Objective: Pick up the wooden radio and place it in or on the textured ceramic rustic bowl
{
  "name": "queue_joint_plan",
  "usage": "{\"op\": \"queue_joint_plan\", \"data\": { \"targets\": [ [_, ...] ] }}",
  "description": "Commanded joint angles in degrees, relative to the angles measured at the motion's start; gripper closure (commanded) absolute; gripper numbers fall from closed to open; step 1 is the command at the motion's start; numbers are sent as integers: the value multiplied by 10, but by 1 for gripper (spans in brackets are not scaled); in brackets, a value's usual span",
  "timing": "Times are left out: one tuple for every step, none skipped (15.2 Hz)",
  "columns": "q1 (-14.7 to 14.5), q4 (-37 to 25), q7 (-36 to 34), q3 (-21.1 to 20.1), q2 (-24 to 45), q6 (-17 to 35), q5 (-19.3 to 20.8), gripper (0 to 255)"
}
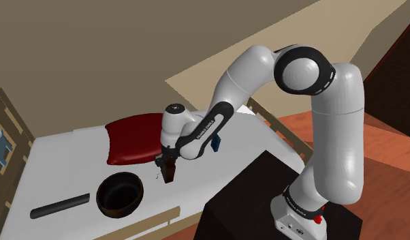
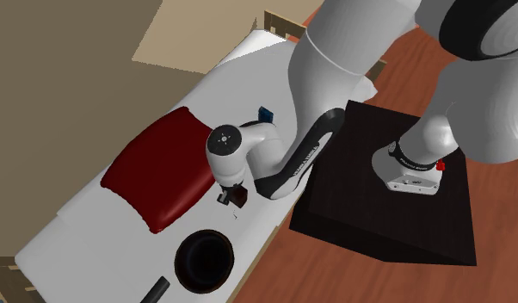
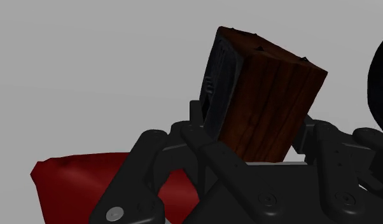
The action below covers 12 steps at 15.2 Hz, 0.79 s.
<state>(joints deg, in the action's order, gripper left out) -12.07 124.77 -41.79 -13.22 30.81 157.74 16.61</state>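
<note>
One wooden radio [image 3: 266, 102] sits clamped in the hand [image 3: 250, 130]; carry it slowly over the dark bowl [image 1: 119, 211] near the hand, then lower it gently

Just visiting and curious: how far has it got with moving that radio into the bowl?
Done: the wooden radio is clasped between the jaws. In hand: it hangs near the red cushion, over the white table. Left: reaching the dark bowl, which holds nothing yet, and letting go.

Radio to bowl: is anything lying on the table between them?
No. In the shoulder view, only bare white tabletop separates the radio, clasped in the end effector, from the bowl.
</note>
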Motion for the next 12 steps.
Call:
{"op": "queue_joint_plan", "data": {
  "targets": [
    [6, 5, 5, -7, -16, -11, -6, 255],
    [8, 7, 7, -11, -23, -16, -10, 255],
    [11, 9, 9, -14, -30, -22, -13, 255],
    [13, 10, 12, -17, -38, -27, -16, 255],
    [16, 11, 15, -20, -45, -33, -20, 255],
    [18, 13, 17, -24, -52, -39, -24, 255],
    [21, 14, 20, -27, -59, -44, -27, 255],
    [23, 15, 22, -30, -66, -50, -31, 255],
    [25, 16, 25, -33, -73, -56, -35, 255],
    [28, 17, 28, -36, -79, -62, -39, 255],
    [30, 17, 31, -39, -86, -68, -43, 255],
    [32, 18, 33, -42, -93, -74, -46, 255]
  ]
}}
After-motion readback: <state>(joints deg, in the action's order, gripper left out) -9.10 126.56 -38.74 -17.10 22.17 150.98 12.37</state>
